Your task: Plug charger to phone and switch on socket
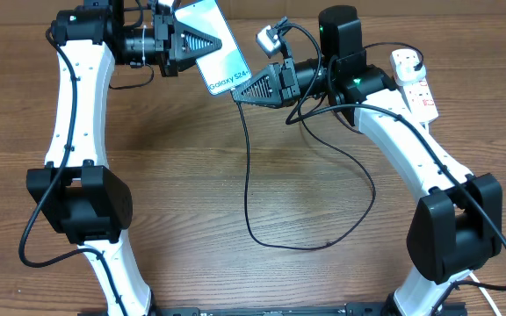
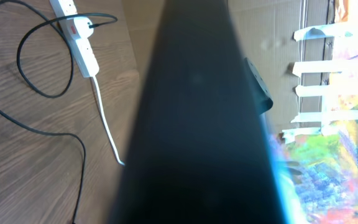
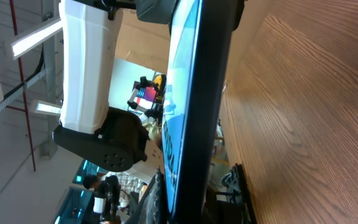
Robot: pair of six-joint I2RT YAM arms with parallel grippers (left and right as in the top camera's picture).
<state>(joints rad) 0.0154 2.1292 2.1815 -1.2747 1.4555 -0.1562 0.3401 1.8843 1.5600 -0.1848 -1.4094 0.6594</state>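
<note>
Left gripper (image 1: 202, 44) clamps phone (image 1: 222, 53) off the table, far centre, its lower end offered to right gripper (image 1: 240, 95), which is pinched on charger (image 1: 247, 175) tip. Socket (image 1: 414, 83) lies far right.

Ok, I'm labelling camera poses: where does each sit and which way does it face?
Overhead: above the table, looking straight down; both arms, left gripper closed on the phone and right gripper on the charger tip.
Left wrist: close against the phone's dark back, facing the power strip; own fingers hidden.
Right wrist: looks along the phone's edge toward the left arm; own fingers flank it.
Shared: overhead and left wrist both see the power strip.
</note>
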